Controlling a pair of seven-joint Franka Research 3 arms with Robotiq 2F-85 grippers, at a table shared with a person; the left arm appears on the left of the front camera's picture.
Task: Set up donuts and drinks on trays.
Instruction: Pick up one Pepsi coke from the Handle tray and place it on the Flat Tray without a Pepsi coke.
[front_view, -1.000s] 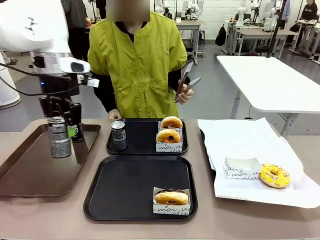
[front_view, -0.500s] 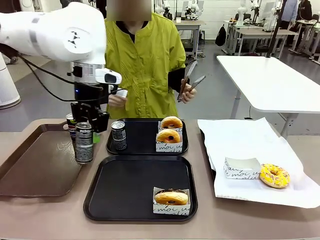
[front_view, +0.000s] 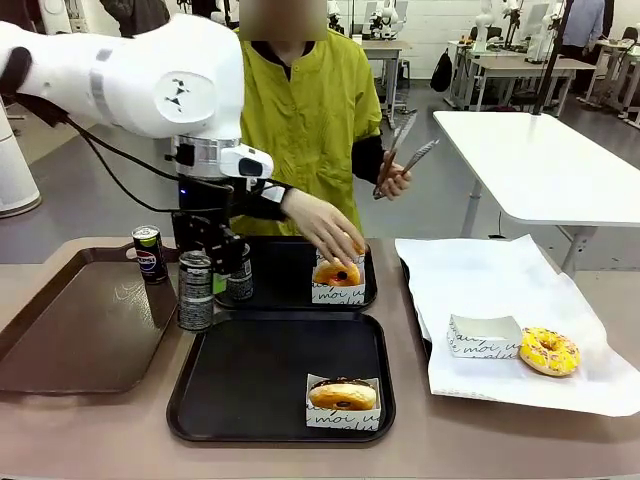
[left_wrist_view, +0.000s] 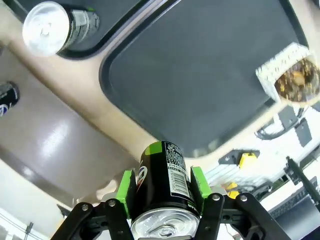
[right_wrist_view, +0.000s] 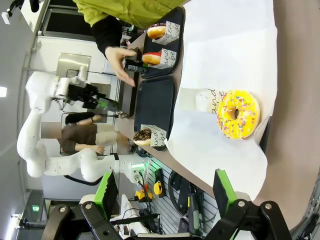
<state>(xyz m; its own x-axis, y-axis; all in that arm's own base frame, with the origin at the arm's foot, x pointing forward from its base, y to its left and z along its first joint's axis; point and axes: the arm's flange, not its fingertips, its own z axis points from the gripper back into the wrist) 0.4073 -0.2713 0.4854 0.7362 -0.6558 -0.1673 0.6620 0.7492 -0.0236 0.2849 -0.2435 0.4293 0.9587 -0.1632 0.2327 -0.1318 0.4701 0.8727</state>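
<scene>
My left gripper (front_view: 207, 266) is shut on a dark soda can (front_view: 195, 293), held upright over the gap between the brown tray and the near black tray (front_view: 250, 375). In the left wrist view the can (left_wrist_view: 165, 182) sits between the green pads. A boxed chocolate donut (front_view: 342, 397) lies on the near tray. The far black tray (front_view: 290, 275) holds another can (front_view: 241, 284) and boxed donuts (front_view: 338, 276), with a person's hand (front_view: 330, 230) over them. My right gripper (right_wrist_view: 166, 195) is open, off to the side of a yellow sprinkled donut (right_wrist_view: 238, 114).
A large brown tray (front_view: 70, 330) at the left carries a Pepsi can (front_view: 149, 253). White paper (front_view: 500, 290) at the right holds the sprinkled donut (front_view: 548, 351) and an empty white box (front_view: 483, 336). The person's other hand holds tongs (front_view: 405, 150).
My left arm carried the can rightward from over the brown tray to the near black tray's left edge. The person's hand reached down to the far tray's donuts. The Pepsi can came into view.
</scene>
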